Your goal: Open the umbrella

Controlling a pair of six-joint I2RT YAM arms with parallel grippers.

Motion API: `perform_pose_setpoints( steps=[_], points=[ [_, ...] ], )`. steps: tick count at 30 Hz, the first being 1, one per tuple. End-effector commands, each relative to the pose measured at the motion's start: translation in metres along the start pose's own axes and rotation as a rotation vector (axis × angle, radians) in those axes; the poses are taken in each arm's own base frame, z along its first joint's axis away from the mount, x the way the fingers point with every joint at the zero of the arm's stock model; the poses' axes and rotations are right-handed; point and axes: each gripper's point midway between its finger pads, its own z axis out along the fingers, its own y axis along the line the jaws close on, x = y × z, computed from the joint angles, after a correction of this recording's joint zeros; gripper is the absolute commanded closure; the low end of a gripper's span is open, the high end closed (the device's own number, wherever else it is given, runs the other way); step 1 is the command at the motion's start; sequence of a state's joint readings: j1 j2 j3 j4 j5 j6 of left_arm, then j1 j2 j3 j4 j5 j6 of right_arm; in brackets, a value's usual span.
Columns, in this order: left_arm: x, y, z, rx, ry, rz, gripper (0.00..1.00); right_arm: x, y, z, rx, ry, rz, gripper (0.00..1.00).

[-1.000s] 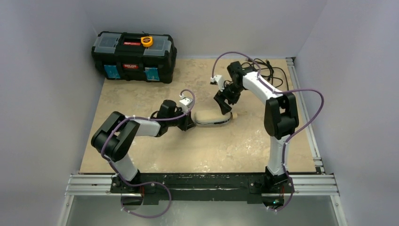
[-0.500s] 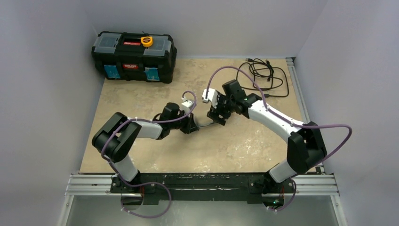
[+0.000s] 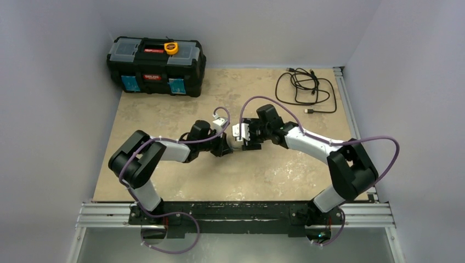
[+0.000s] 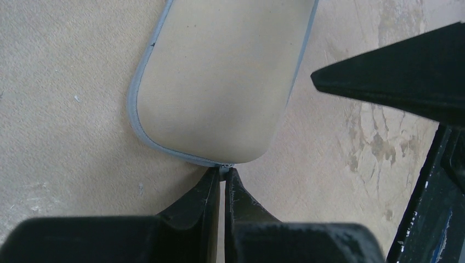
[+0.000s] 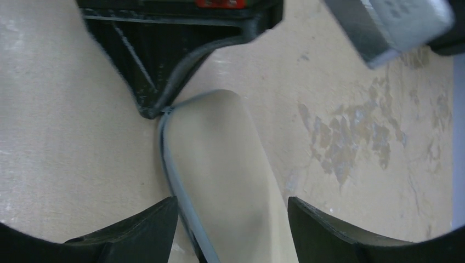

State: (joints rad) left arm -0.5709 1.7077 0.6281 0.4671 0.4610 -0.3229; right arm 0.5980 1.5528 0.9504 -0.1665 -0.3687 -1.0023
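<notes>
The umbrella (image 4: 214, 93) lies near the middle of the table (image 3: 263, 181), a smooth beige body edged in grey, probably a zip. The left gripper (image 4: 222, 174) is pressed together on the small tab (image 4: 224, 167) at its rounded end. The right gripper (image 5: 231, 205) faces it, fingers spread to either side of the umbrella. A black toolbox (image 3: 156, 66) sits in the far left corner and a coiled cable (image 3: 304, 87) in the far right.

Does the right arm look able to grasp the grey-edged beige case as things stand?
Probably yes. The right claw is open with a finger on each side of the beige case, nothing else between. The left claw pinches the case's end tab, beyond the right fingers.
</notes>
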Motion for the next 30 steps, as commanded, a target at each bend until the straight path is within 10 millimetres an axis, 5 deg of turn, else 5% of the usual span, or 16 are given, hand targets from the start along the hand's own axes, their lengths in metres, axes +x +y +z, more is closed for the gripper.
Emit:
perform_pose_setpoints(
  steps=[1,4,6,14,23,30],
  points=[
    [-0.016,-0.006,0.004,0.022,-0.037,0.021,1.0,-0.002,0.013,0.015,-0.057,-0.053,-0.129,0.29],
    [-0.016,-0.005,0.002,0.012,-0.034,0.018,1.0,0.011,0.022,0.028,-0.113,-0.018,-0.129,0.32],
    [-0.016,-0.004,-0.002,0.006,-0.033,0.016,1.0,0.022,0.026,0.031,-0.133,0.014,-0.133,0.43],
    [-0.015,0.013,-0.024,-0.047,-0.017,0.011,1.0,0.05,0.045,0.022,-0.169,0.062,-0.225,0.7],
    [-0.027,0.046,-0.029,-0.187,0.012,0.029,1.0,0.055,0.063,0.008,-0.177,0.037,-0.298,0.8],
    [-0.056,0.041,-0.024,-0.153,-0.048,0.108,1.0,0.053,0.074,-0.001,-0.154,-0.01,-0.361,0.84]
  ],
)
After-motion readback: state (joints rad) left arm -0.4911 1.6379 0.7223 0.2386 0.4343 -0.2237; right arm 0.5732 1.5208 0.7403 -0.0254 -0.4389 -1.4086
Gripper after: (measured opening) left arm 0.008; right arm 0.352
